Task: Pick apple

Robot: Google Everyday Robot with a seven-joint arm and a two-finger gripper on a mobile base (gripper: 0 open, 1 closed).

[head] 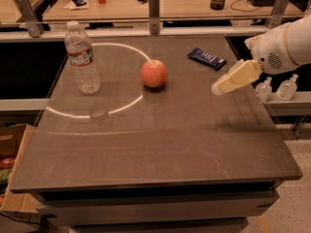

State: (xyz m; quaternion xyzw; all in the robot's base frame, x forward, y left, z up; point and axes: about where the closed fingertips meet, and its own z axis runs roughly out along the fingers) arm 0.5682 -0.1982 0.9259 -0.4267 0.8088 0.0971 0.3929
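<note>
The apple is round and red-orange with a paler blush. It stands on the dark table, a little left of the middle at the back, on the rim of a bright ring of light. My gripper is cream coloured on a white arm that comes in from the right edge. It hangs above the table's right side, to the right of the apple and well apart from it, pointing left and down. It holds nothing.
A clear water bottle stands upright left of the apple. A dark blue snack packet lies behind the gripper. Two small clear bottles stand on a ledge off the right edge. A railing and a cluttered desk lie behind.
</note>
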